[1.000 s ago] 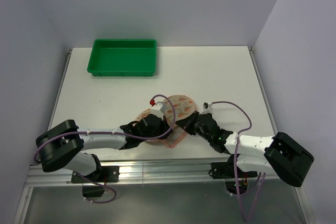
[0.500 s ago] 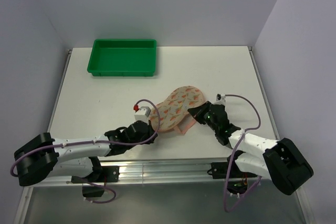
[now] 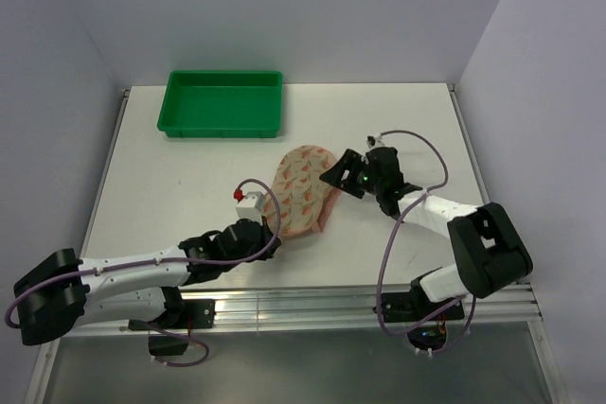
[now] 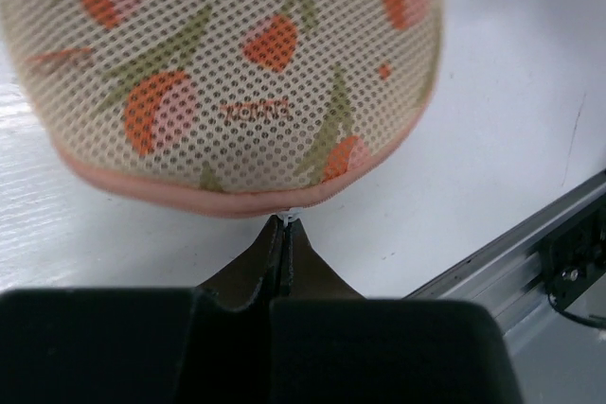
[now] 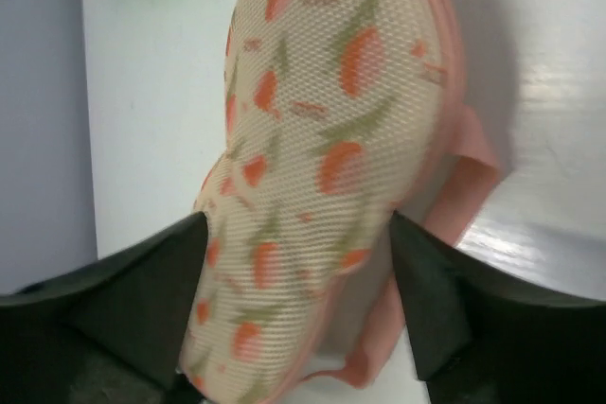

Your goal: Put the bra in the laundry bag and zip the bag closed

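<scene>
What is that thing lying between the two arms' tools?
The laundry bag, pink mesh with orange print, lies between the left tool and the right tool. The top view shows this, with the left tool at the bag's near end.

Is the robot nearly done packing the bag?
Nearly. No bra shows, so it seems already inside the bag. The left gripper pinches the pink zip edge; the right gripper is open beside the bag. Left: finishing the zip, which I can't see closed.
</scene>
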Controlling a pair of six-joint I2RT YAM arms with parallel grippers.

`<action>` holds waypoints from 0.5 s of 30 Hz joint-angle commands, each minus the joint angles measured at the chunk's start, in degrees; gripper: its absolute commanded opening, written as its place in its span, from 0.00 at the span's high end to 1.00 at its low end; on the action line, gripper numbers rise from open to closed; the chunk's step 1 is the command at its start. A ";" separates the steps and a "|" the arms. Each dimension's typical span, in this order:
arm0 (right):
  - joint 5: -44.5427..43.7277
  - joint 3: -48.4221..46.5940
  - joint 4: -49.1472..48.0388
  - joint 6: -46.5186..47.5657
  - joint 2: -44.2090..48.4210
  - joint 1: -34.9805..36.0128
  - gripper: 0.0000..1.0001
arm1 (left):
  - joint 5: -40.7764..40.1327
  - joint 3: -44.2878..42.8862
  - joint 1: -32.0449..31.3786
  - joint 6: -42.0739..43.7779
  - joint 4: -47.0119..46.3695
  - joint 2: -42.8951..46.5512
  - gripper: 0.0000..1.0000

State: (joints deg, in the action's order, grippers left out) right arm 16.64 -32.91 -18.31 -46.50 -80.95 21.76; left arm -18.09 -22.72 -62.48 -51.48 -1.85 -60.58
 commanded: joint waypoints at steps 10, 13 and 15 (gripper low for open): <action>-10.39 13.71 3.98 -4.45 23.01 14.43 0.00 | 7.36 -10.49 -0.98 6.04 -12.82 -14.91 1.00; -16.19 20.65 3.46 -11.91 29.42 19.44 0.00 | 9.38 -11.64 -0.98 6.31 -15.81 -17.73 1.00; -18.12 24.45 -0.40 -15.44 32.51 19.90 0.01 | 10.87 -11.47 -1.07 6.31 -16.87 -18.78 1.00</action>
State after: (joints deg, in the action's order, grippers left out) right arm 5.85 -13.13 -15.77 -53.52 -51.90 40.34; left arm -10.37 -32.27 -63.26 -46.72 -13.06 -78.30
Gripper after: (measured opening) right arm 0.994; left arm 0.012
